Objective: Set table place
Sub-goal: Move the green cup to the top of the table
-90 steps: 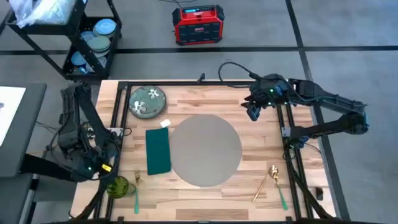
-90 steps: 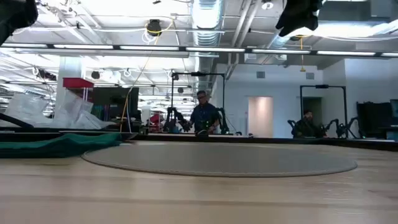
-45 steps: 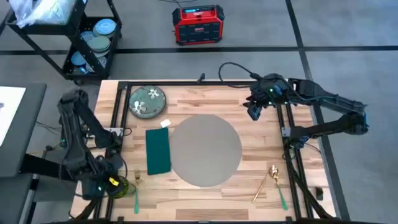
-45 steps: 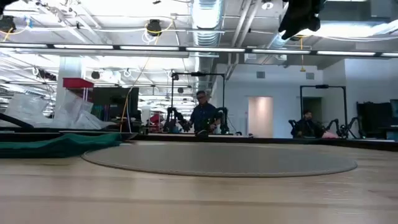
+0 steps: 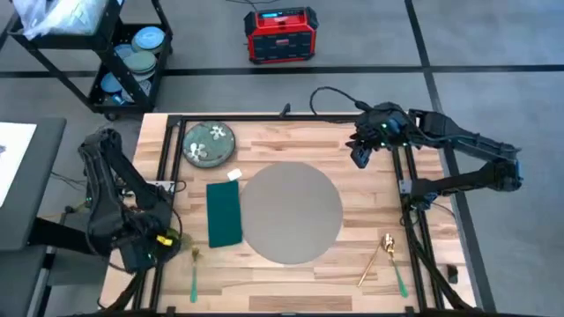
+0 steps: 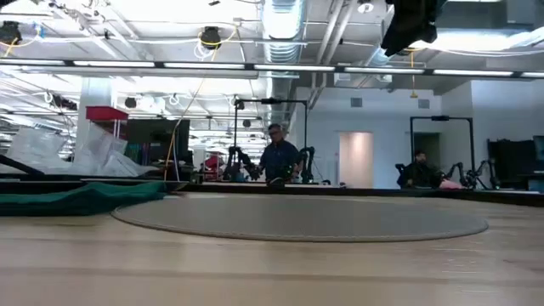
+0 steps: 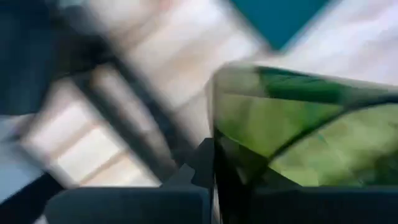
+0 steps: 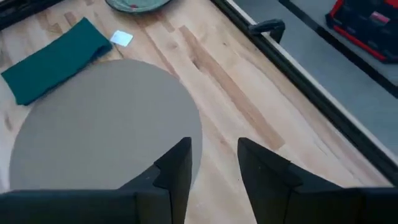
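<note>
Left gripper (image 5: 152,249) sat at the near left corner of the light wooden plank worktop (image 5: 352,185), jaws pinching a translucent green glass (image 7: 305,130). Large flat round grey placemat (image 5: 292,212) lay mid-worktop, well apart from both. Right gripper (image 8: 212,163) hovered over the far right edge, jaws spread, empty.

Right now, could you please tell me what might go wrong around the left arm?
The left end effector is very close to the green glass near the left edge of the table; a nudge could tip it off. The fork lies just beside it and might get swept aside.
</note>
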`<state>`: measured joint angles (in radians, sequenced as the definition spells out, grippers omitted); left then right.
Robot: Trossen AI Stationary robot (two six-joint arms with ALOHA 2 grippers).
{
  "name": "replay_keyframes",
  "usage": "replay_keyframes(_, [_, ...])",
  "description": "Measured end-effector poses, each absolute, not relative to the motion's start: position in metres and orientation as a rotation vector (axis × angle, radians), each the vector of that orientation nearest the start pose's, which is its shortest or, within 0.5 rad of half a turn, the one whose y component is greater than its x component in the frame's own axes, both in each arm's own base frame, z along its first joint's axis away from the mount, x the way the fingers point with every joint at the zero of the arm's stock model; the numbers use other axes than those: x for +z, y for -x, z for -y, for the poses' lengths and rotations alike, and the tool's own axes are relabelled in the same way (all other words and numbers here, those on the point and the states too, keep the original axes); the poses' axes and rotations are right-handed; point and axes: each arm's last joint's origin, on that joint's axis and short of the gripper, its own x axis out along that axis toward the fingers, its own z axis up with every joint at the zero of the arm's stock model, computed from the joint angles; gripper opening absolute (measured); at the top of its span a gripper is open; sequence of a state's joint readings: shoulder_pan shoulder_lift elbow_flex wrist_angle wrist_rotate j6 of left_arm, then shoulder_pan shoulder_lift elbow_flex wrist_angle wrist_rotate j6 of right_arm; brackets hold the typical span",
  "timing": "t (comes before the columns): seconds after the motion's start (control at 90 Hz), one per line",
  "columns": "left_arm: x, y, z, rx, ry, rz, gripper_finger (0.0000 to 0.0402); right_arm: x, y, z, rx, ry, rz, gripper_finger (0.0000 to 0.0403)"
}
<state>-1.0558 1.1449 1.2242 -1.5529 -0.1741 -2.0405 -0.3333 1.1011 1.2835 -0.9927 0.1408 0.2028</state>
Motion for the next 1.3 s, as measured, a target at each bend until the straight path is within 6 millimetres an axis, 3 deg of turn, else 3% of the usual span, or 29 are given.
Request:
replay_keyframes(0.167, [0.351,-0.104,0.101,0.721,0.97,-1.085,0.0,0.369,-0.173,0.081,-0.662,-0.198,-0.844,0.0117])
replay_keyframes(0.278, [0.353,-0.127,0.064,0.843,0.941,-1.009,0.0,0.368,-0.159,0.091,-0.715,-0.148,-0.914,0.0117])
replay_keyframes(0.511, [0.362,-0.211,-0.022,0.766,0.819,-0.857,0.0,0.371,-0.131,0.105,-0.803,-0.134,-0.975,0.0117])
replay_keyframes(0.667, [0.354,-0.265,-0.089,0.758,0.687,-0.91,0.0,0.375,-0.111,0.107,-0.854,-0.127,-0.985,0.0117])
replay_keyframes(0.8, [0.33,-0.311,-0.151,0.73,0.62,-1.034,0.0,0.38,-0.097,0.104,-0.89,-0.113,-0.959,0.0118])
replay_keyframes(0.9, [0.323,-0.341,-0.185,0.693,0.576,-1.053,0.0,0.384,-0.089,0.101,-0.917,-0.109,-0.935,0.0118])
replay_keyframes(1.0, [0.32,-0.362,-0.209,0.665,0.524,-1.069,0.0,0.385,-0.084,0.101,-0.939,-0.108,-0.923,0.0118])
replay_keyframes(1.133, [0.302,-0.385,-0.232,0.612,0.451,-1.16,0.0,0.386,-0.082,0.101,-0.958,-0.127,-0.908,0.0118])
replay_keyframes(1.3, [0.272,-0.394,-0.243,0.535,0.385,-1.286,0.0,0.387,-0.084,0.102,-0.987,-0.17,-0.859,0.0118])
